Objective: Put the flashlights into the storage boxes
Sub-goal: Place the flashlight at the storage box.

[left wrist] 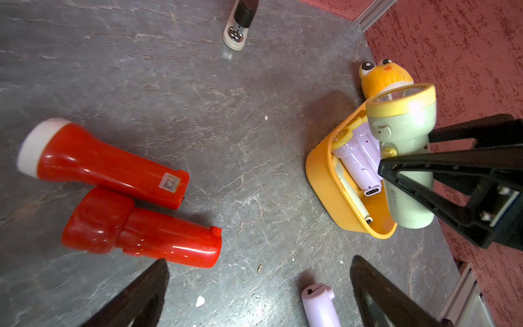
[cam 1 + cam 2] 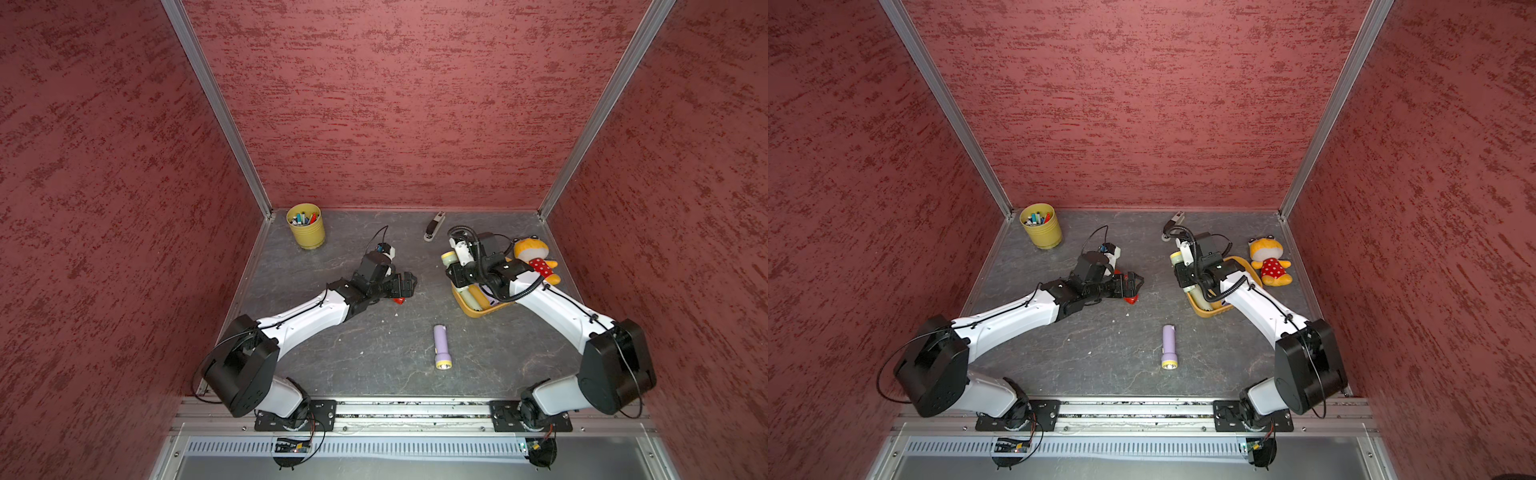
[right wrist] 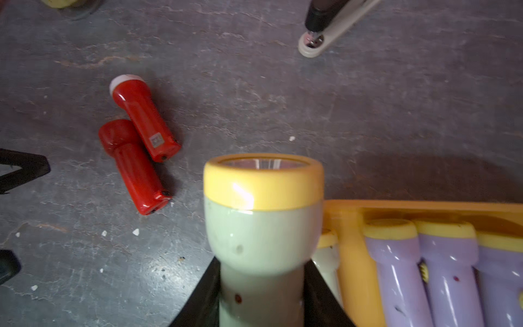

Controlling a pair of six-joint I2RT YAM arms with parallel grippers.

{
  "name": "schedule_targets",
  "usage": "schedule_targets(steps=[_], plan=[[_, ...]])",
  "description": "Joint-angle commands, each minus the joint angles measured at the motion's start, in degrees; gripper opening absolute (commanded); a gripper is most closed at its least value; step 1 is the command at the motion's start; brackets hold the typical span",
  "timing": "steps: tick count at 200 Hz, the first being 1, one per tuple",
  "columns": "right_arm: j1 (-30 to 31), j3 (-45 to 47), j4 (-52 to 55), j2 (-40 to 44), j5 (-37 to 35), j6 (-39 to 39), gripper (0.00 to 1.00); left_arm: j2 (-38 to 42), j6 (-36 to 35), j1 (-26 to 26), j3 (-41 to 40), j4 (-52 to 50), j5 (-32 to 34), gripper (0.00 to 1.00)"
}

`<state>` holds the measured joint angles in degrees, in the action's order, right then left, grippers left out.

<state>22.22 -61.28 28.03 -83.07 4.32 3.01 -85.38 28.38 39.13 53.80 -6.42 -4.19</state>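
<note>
Top views, both: a pale green flashlight w/ yellow head sits clamped in the right claw at the far corner of the orange-yellow tray; the arm hides most of the tray. One lilac flashlight, yellow-headed, lies alone mid-desk, head toward the arm bases, well apart from the tray. The left claw hangs well above the red flashlights, only a sliver showing. A yellow cup w/ pens stands in the back corner, a stapler-like thing lies near the back wall, and a plush toy sits beside the tray. Left wrist: left claw spread wide, nothing btw its fingers. Two reds lie touching side by side, one white-headed, one all red, which the tops hide. The green one is tilted, butt low by the tray rim, black fingers across its barrel. Right wrist: fingers pinch the green barrel below the flared head, w/ a clear lens and yellow ring. The tray wall is just beside it. Inside are three lilac flashlights in a row plus a second green flashlight, a count unreadable from above.
</note>
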Motion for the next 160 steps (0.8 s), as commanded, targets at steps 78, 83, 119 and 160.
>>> schedule_targets(steps=[78,83,119,160], plan=[[-4.20,3.44,6.74,3.19,-10.34,-2.56,0.27,-6.53,-1.13,2.35,4.82,3.33,-3.61,1.00],[-4.20,3.52,6.98,3.00,-10.62,-2.75,0.27,-6.63,-1.08,2.43,4.89,3.29,-3.70,1.00],[-4.28,4.13,6.97,2.31,-9.77,-3.53,0.27,-6.64,-1.05,2.47,4.69,3.28,-3.57,1.00],[-4.27,3.91,6.73,1.12,-8.75,-4.45,0.27,-6.29,-1.05,2.44,4.43,3.23,-3.20,1.00]])
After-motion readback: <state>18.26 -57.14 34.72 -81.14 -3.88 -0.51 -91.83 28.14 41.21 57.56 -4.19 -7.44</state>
